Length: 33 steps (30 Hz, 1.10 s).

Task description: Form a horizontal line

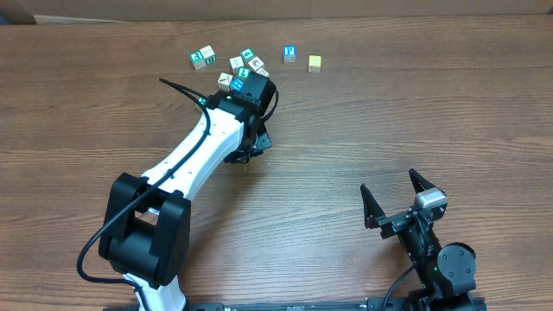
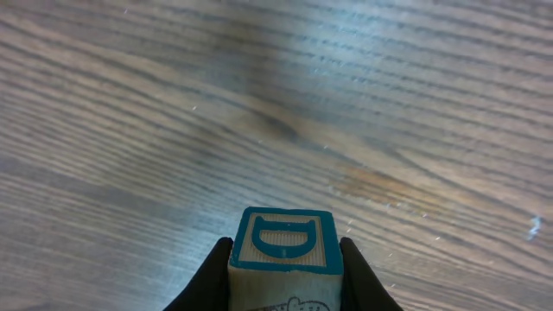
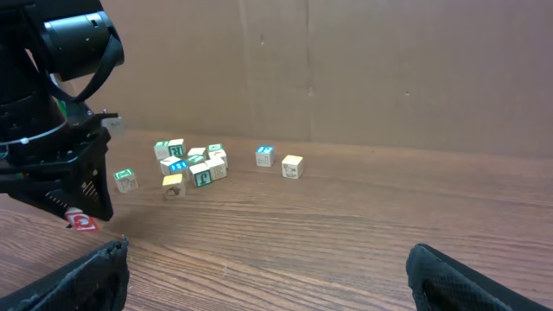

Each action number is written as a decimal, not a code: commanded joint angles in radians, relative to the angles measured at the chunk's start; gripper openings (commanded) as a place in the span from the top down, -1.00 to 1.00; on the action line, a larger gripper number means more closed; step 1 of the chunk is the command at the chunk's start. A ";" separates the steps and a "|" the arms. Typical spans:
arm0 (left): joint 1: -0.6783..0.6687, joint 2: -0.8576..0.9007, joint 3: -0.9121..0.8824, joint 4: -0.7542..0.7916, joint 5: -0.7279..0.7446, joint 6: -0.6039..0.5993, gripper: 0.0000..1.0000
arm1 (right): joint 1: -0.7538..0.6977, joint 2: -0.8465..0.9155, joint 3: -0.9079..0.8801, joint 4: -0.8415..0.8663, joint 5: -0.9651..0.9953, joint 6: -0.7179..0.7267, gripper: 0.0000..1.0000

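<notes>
left tool point(image 2: 285, 278): closed on the d cube point(image 2: 285, 246), one finger pressed to each side face, the teal letter face turned up toward the wrist.
right tool point(image 1: 398, 193): jaws wide apart with nothing between them, parked well away from all the cubes.
horizontal line: we see no row yet, since no cubes sit touching in a straight run anywhere on the table point(image 1: 389, 104).
done so far: we judge one cube picked and in hand. The blue-and-white cube point(image 1: 289, 53) and the yellow cube point(image 1: 314, 63) sit off to the side of the pile, near each other but apart.
left to do: in our judgement nearly everything. The d cube must be set down and more cubes brought against it, with faces touching.
under the left tool: only bare wood grain shows past the fingers. The cube is clear of the table.
around: the jumble point(image 1: 244, 72) of white and teal cubes lies just beyond the left wrist, with some cubes touching and tilted.
in the way: nothing blocks the spot below the left tool. The jumble crowds any approach on its far side.
</notes>
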 commanded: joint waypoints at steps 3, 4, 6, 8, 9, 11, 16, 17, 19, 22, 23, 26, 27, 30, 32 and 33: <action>-0.029 0.009 -0.005 0.022 -0.020 0.073 0.92 | -0.003 -0.008 -0.010 0.005 0.007 0.005 -1.00; -0.033 0.009 -0.005 0.026 -0.020 0.090 0.92 | -0.003 -0.008 -0.010 0.005 0.007 0.005 -1.00; -0.038 0.009 -0.005 0.030 -0.020 0.114 0.92 | -0.003 -0.008 -0.010 0.005 0.007 0.005 -1.00; -0.039 0.009 -0.005 0.032 -0.020 0.127 0.91 | -0.003 -0.008 -0.010 0.005 0.007 0.005 -1.00; -0.039 0.009 -0.005 0.032 -0.020 0.127 0.91 | -0.003 -0.008 -0.010 0.005 0.007 0.005 -1.00; -0.039 0.009 -0.005 0.032 -0.019 0.134 0.90 | -0.003 -0.008 -0.010 0.005 0.007 0.005 -1.00; -0.039 0.009 -0.005 0.033 -0.019 0.166 0.91 | -0.003 -0.008 -0.010 0.005 0.008 0.005 -1.00; -0.039 0.009 -0.005 0.033 -0.019 0.178 0.92 | -0.003 -0.008 -0.010 0.006 0.007 0.005 -1.00; -0.039 0.009 -0.005 0.034 -0.019 0.195 0.92 | -0.003 -0.008 -0.010 0.005 0.007 0.005 -1.00; -0.039 0.009 -0.005 0.033 -0.019 0.213 0.91 | -0.003 -0.008 -0.010 0.005 0.007 0.005 -1.00; -0.039 0.009 -0.005 0.033 -0.019 0.213 0.92 | -0.003 -0.008 -0.010 0.005 0.007 0.005 -1.00; -0.039 0.009 -0.005 0.034 -0.019 0.211 0.91 | -0.003 -0.008 -0.010 0.005 0.007 0.005 -1.00; -0.039 0.009 -0.006 0.036 -0.019 0.211 0.92 | -0.003 -0.008 -0.010 0.005 0.007 0.005 -1.00; -0.039 0.009 -0.005 0.037 -0.019 0.208 0.92 | -0.003 -0.008 -0.010 0.005 0.007 0.005 -1.00; -0.039 0.009 -0.005 0.037 -0.019 0.204 0.91 | -0.003 -0.008 -0.010 0.005 0.007 0.005 -1.00; -0.039 0.009 -0.005 0.037 -0.019 0.204 0.91 | -0.003 -0.008 -0.010 0.005 0.007 0.005 -1.00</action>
